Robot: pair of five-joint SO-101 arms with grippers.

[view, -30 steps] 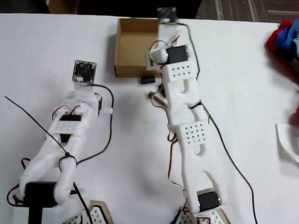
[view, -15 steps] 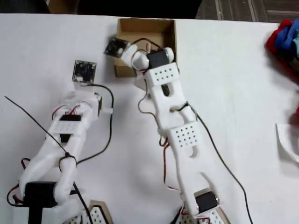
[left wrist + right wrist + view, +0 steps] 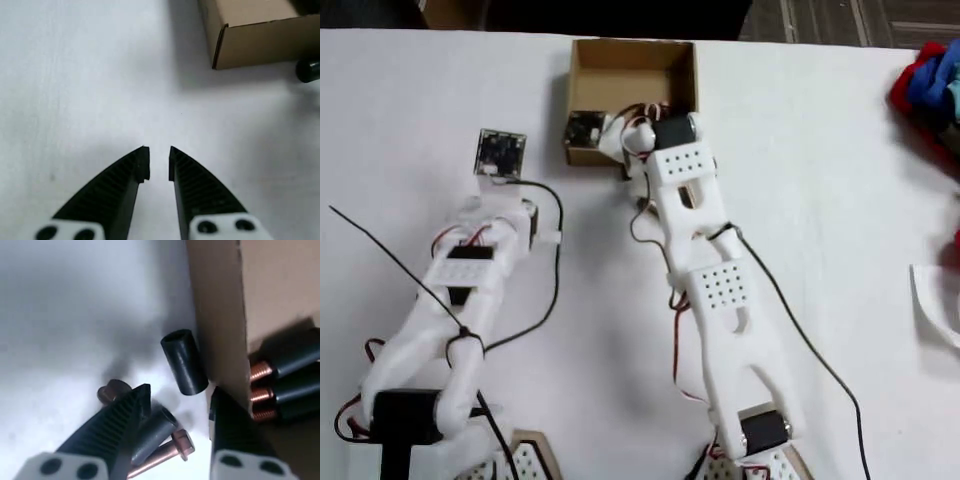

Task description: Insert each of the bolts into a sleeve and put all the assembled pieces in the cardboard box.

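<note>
At the near edge of the white table (image 3: pixel 840 150), two white plastic arms rise from their bases. The left gripper (image 3: pixel 158 162) hangs over bare table, nearer than the cardboard box (image 3: pixel 630 80) and to its left. Its black, ribbed, wedge-shaped fingers stand at a narrow slit with nothing between them.

Farther in and to the right, the right gripper (image 3: pixel 180 391) sits low over the table just in front of the box's near wall. Its jaws are wide apart and grip nothing. Between them lies a loose sleeve (image 3: pixel 152 432), a smooth matte black tube with an open round end, close beside one finger. Alongside it rests a copper bolt (image 3: pixel 165 455) with a flanged head. A second bolt (image 3: pixel 112 391) shows as a rounded copper head just past that same finger and is partly hidden by it. A little farther on, a second sleeve (image 3: pixel 184 361) lies on its side just beside the box wall; whether it touches the wall cannot be told.

The box is plain brown board, square and open-topped, at the far middle of the table. Inside, against its near wall, three assembled pieces (image 3: pixel 290 385) lie side by side, black sleeves with threaded copper ends sticking out.
</note>
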